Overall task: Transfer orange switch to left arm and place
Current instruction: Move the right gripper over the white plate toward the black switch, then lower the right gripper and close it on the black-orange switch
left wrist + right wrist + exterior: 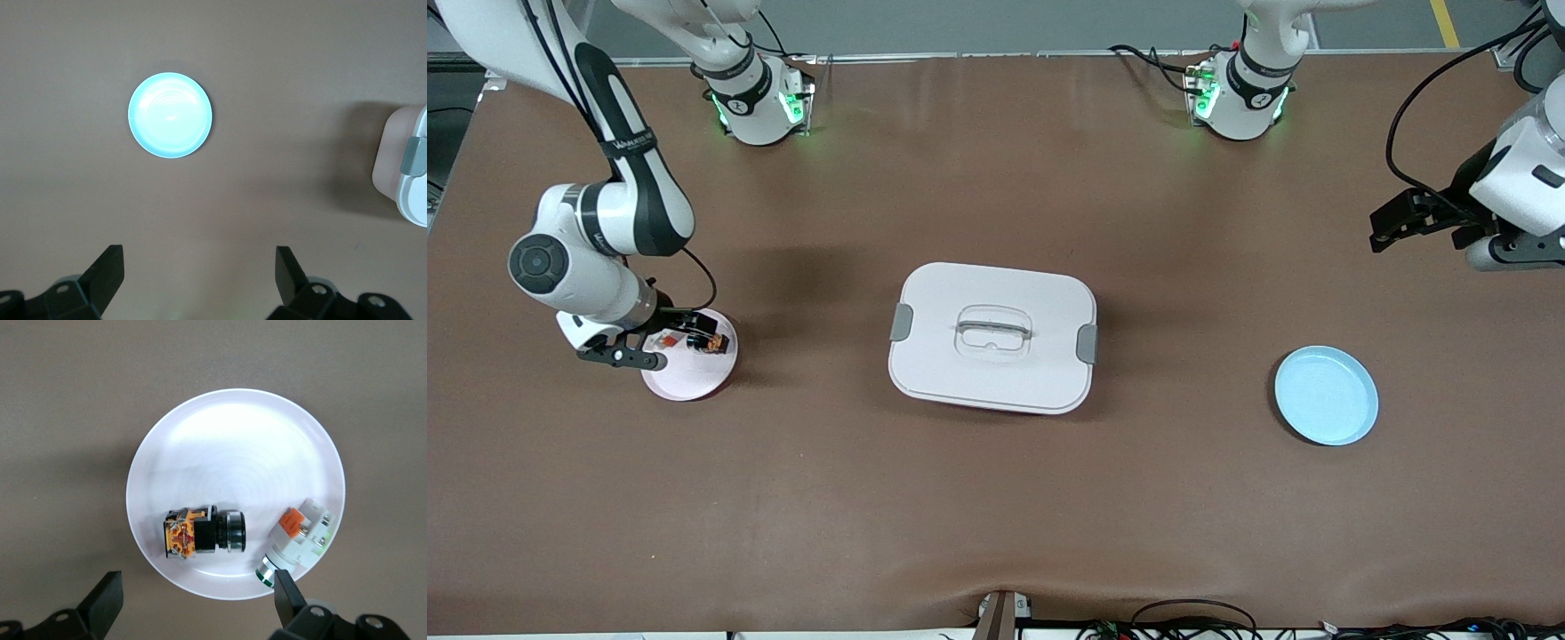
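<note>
The orange switch (710,342) is a small black part with an orange end. It lies on a pale pink plate (689,378) toward the right arm's end of the table, beside a white piece (665,339). My right gripper (660,338) hangs open just above this plate. In the right wrist view the orange switch (203,532) lies on the plate (233,453), a little past my right gripper (197,600), and nothing sits between the fingers. The white box (1032,373) stands mid-table. My left gripper (1380,229) waits open in the air at the left arm's end.
A light blue plate (1325,396) lies bare toward the left arm's end, nearer to the front camera than the box. The left wrist view shows that blue plate (171,115), a corner of the box (407,173), and my open left gripper (200,273) over bare brown table.
</note>
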Action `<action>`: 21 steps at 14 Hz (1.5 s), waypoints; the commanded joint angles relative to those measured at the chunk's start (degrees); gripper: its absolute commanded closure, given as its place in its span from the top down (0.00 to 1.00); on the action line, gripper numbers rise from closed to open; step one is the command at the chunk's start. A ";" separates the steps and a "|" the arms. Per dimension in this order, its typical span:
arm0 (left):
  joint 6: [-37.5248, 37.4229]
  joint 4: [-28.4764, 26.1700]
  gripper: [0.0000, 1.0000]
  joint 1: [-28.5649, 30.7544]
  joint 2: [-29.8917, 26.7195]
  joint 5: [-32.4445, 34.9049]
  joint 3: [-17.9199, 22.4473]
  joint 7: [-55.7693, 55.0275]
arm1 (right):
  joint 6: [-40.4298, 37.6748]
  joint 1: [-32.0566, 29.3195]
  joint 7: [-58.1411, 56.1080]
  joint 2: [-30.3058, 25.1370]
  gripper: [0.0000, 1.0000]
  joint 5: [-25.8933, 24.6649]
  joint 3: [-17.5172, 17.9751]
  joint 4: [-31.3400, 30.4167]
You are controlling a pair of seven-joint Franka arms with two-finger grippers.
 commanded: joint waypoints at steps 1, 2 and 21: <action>0.47 0.02 1.00 0.23 -0.26 0.08 -0.67 -0.29 | 0.47 0.07 1.03 2.25 1.00 -0.80 0.25 1.30; 0.47 -0.07 1.00 0.23 -0.26 0.08 -0.67 -0.29 | 0.47 0.07 1.03 2.69 1.00 -0.80 0.25 1.48; 1.70 0.19 1.00 0.40 1.15 -0.62 -1.90 -0.46 | 3.02 -1.33 1.03 9.90 1.00 -0.89 0.16 3.50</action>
